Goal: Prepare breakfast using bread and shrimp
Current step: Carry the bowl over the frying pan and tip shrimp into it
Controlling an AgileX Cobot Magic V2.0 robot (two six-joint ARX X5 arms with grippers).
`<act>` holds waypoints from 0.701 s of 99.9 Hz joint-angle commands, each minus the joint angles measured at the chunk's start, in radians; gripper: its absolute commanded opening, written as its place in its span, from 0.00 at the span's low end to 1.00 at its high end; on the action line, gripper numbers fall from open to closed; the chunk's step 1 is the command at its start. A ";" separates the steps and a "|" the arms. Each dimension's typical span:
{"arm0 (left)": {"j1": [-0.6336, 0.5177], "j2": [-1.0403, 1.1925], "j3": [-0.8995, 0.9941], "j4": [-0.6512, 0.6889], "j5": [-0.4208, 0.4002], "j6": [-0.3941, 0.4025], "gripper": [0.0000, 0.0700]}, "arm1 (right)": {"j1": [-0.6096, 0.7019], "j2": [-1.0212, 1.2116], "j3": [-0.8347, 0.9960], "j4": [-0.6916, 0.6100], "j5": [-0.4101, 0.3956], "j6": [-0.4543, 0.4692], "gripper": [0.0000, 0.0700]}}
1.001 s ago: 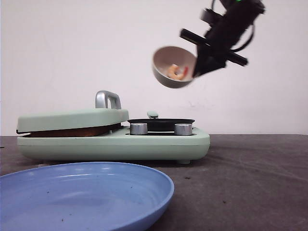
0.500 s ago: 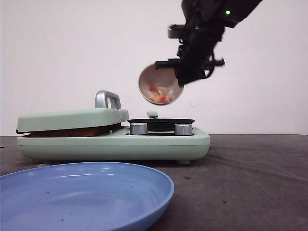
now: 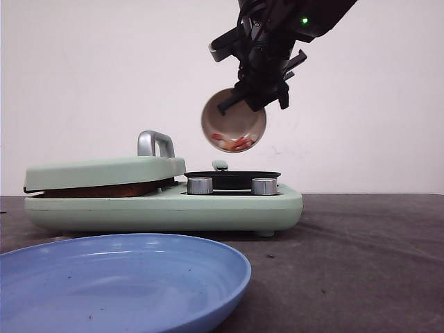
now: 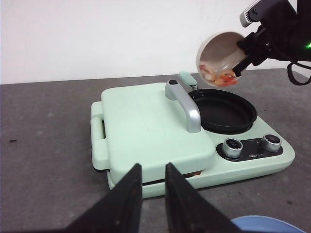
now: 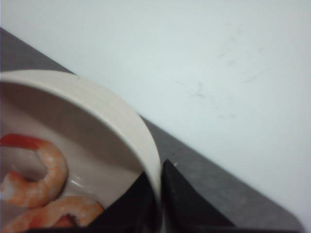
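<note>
Compared with one second ago, the bowl (image 3: 234, 130) has been carried leftward and lower and has been tipped further, so that its mouth is now turned toward the front camera and the shrimp (image 3: 232, 143) have slid down to its lowest inner side.

Nearest to the front camera, a large blue plate (image 3: 125, 277) is seen on the dark table (image 3: 361, 263). Behind it, the mint-green breakfast maker (image 3: 163, 201) is placed, with its press lid (image 4: 150, 126) lowered. A thin brown edge of the bread (image 3: 97, 190) is visible in the gap under this lid; the pale faces of the bread are hidden. Beside the lid, the round black pan (image 4: 224, 110) is set into the appliance, and two silver knobs are seen in front of it.

The beige bowl is held in the air above the pan, not touching it. Its rim is clamped by the right gripper (image 3: 253, 97), one finger inside and one outside the wall. The shrimp are small curled pieces, pink-orange with white parts and a red tail end, and they lie together against the bowl wall (image 5: 36, 187).

The left gripper (image 4: 150, 194) is held low in front of the appliance. Its two fingers are nearly together with a narrow gap, and nothing is grasped between them.
</note>
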 commanded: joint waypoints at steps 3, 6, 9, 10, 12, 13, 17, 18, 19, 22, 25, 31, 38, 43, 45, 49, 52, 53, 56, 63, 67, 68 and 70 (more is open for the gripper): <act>-0.002 -0.001 0.002 0.022 -0.004 0.013 0.04 | 0.011 0.021 0.024 0.040 0.036 -0.066 0.00; -0.002 -0.001 0.002 0.023 -0.004 0.013 0.04 | 0.012 0.021 0.024 0.053 0.045 -0.085 0.00; -0.002 -0.001 0.002 0.023 -0.004 0.013 0.04 | 0.014 0.021 0.024 0.067 0.051 -0.105 0.00; -0.002 -0.001 0.002 0.023 -0.004 0.013 0.04 | 0.015 0.021 0.024 0.069 0.057 -0.112 0.00; -0.002 -0.001 0.002 0.023 -0.004 0.013 0.04 | 0.018 0.021 0.024 0.070 0.068 -0.122 0.00; -0.002 -0.001 0.002 0.024 -0.004 0.013 0.04 | 0.019 0.021 0.024 0.072 0.070 -0.127 0.00; -0.002 -0.001 0.002 0.024 -0.004 0.013 0.04 | 0.023 0.021 0.024 0.078 0.070 -0.143 0.00; -0.002 -0.001 0.002 0.024 -0.004 0.013 0.04 | 0.024 0.021 0.024 0.079 0.070 -0.146 0.00; -0.002 -0.001 0.002 0.024 -0.004 0.013 0.04 | 0.025 0.021 0.024 0.079 0.070 -0.149 0.00; -0.002 -0.001 0.002 0.024 -0.004 0.013 0.04 | 0.027 0.021 0.024 0.082 0.070 -0.159 0.00; -0.002 -0.001 0.002 0.024 -0.004 0.013 0.04 | 0.032 0.021 0.024 0.087 0.074 -0.171 0.00; -0.002 -0.001 0.002 0.024 -0.004 0.013 0.04 | 0.039 0.021 0.024 0.103 0.083 -0.192 0.00; -0.002 -0.001 0.002 0.024 -0.004 0.013 0.04 | 0.048 0.021 0.024 0.137 0.093 -0.225 0.00; -0.002 -0.001 0.002 0.024 -0.004 0.013 0.04 | 0.055 0.021 0.024 0.165 0.093 -0.247 0.00; -0.002 -0.001 0.002 0.024 -0.004 0.013 0.04 | 0.056 0.021 0.024 0.181 0.093 -0.254 0.00; -0.002 -0.001 0.002 0.024 -0.004 0.013 0.04 | 0.058 0.021 0.024 0.207 0.099 -0.272 0.00; -0.002 -0.001 0.002 0.023 -0.004 0.013 0.04 | 0.058 0.021 0.024 0.224 0.101 -0.283 0.00; -0.002 -0.001 0.002 0.024 -0.004 0.013 0.04 | 0.059 0.021 0.024 0.229 0.101 -0.286 0.00; -0.002 -0.001 0.002 0.023 -0.004 0.013 0.04 | 0.063 0.021 0.024 0.243 0.104 -0.299 0.00; -0.002 -0.001 0.002 0.023 -0.004 0.013 0.04 | 0.065 0.021 0.024 0.259 0.111 -0.306 0.00; -0.002 -0.001 0.002 0.023 -0.004 0.013 0.04 | 0.068 0.021 0.024 0.262 0.113 -0.306 0.00; -0.002 -0.001 0.002 0.023 -0.004 0.013 0.04 | 0.069 0.021 0.024 0.262 0.114 -0.306 0.00; -0.002 -0.001 0.002 0.023 -0.004 0.013 0.04 | 0.069 0.021 0.024 0.262 0.114 -0.306 0.00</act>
